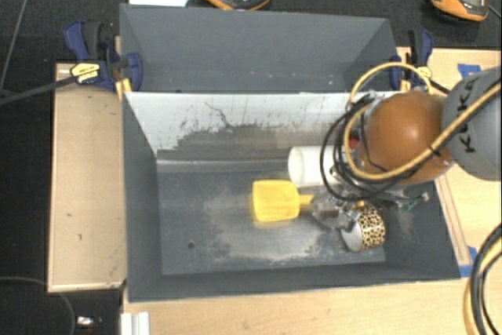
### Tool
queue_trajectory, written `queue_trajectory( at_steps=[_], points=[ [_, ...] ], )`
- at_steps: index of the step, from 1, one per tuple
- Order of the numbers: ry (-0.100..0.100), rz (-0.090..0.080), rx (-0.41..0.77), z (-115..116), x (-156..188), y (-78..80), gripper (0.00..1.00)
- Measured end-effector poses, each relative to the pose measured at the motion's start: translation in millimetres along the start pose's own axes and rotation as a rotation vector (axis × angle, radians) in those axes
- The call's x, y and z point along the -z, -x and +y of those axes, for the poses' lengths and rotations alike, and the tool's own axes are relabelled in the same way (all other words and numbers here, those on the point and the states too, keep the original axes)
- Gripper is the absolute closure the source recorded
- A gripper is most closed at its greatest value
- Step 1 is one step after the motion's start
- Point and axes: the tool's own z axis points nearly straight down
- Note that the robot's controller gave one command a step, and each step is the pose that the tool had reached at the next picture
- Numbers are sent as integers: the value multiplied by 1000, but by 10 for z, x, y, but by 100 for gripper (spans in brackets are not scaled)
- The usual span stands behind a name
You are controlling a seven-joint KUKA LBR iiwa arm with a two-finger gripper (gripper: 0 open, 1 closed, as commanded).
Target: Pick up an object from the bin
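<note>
My gripper [328, 209] is low over the bin floor at the right of the middle, under the arm's orange dome. A flat yellow square thing with a short handle [274, 201] lies just left of it, the handle end pointing at the gripper. A white cylinder [306, 166] lies on its side behind it, near the back wall, partly hidden by cables. A rounded leopard-print thing with a silvery end [369, 230] lies close to the gripper's right front side.
The arm with its dome and looped cables covers the bin's right part. The bin's left half and front floor are bare grey metal with scuff marks, walled by sloping sides.
</note>
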Motion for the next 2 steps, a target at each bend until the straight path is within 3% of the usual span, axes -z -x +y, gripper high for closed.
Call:
queue_trajectory(
  at_steps=[1,2],
  points=[
    [-4,-4,171,2,21,15,100],
    [-5,-7,404,412,672,79,100]
  ],
)
